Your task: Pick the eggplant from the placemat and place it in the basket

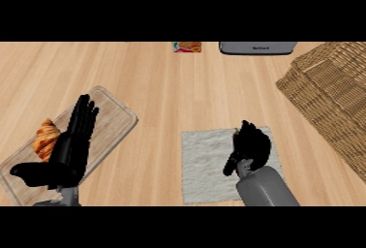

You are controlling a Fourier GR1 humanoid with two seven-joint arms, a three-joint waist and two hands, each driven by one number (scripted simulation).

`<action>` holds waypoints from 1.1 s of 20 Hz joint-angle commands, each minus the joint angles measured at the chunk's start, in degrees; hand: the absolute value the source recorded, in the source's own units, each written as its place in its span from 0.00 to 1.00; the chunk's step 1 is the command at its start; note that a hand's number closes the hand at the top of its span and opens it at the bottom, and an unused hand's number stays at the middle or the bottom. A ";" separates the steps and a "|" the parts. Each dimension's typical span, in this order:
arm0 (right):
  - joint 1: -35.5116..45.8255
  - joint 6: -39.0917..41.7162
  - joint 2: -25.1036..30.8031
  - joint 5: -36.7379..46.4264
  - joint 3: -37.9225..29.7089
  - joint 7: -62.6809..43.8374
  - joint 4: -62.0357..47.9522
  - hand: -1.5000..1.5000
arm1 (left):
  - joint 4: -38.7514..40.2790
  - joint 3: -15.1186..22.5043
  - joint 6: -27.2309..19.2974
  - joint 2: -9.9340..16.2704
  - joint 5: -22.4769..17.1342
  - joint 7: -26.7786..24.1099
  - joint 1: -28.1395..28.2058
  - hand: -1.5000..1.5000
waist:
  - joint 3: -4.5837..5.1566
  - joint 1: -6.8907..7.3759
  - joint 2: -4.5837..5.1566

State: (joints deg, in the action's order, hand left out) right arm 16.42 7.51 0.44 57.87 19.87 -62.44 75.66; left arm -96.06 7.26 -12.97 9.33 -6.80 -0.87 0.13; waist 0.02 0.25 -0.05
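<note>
The right hand [249,145] sits over the right part of the pale placemat [207,164], its fingers [250,133] curled downward as if closed round something beneath them. The eggplant itself cannot be made out; it is most likely hidden under that hand, still on the placemat, though the view from above does not let me confirm a hold. The left hand [68,145] rests at the lower left above a wooden cutting board [114,114], fingers straight and spread upward, holding nothing, with a croissant [46,138] lying on the board just beside it. The wicker basket [328,92] stands at the right edge of the counter [178,82], near the placemat but apart from it. At the far edge of the counter are a grey appliance [257,47] and a small coloured packet [187,47]. As to handling, an eggplant should be fairly light and stiff enough not to bend, but its skin is smooth and glossy and its body rounded, so it may slide or roll in the fingers. The thicker middle of the body looks the safest place to take hold, with thumb and fingers wrapping opposite sides rather than pinching the narrow stem end. It bruises rather than breaks, so lowering it into the basket seems wiser than letting it fall.
</note>
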 commanded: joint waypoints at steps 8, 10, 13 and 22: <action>1.20 6.30 0.56 0.29 -0.37 1.54 -3.03 1.00 | 3.37 -1.68 0.16 -2.04 1.41 1.49 -4.62 0.50 | -0.02 -0.26 0.07; 0.82 6.43 -0.39 1.45 1.31 0.86 -2.30 1.00 | 4.43 -4.10 3.75 -0.55 -0.69 -3.25 -1.23 0.50 | -0.01 -0.14 0.04; 7.89 -0.63 -0.39 0.86 -1.86 1.90 -13.83 1.00 | -2.97 -0.30 -0.87 -2.12 3.54 3.12 -1.04 0.50 | -0.06 0.55 0.15; 23.63 -15.98 6.44 0.18 -23.52 2.69 -31.28 1.00 | -0.04 0.40 2.00 -2.38 1.74 1.16 -4.18 0.50 | -0.27 5.18 2.50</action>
State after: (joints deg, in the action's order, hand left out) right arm 34.33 -0.75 5.34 57.33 1.33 -58.11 51.94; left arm -96.48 7.08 -10.97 7.53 -5.34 0.74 -3.51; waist -0.08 3.96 1.65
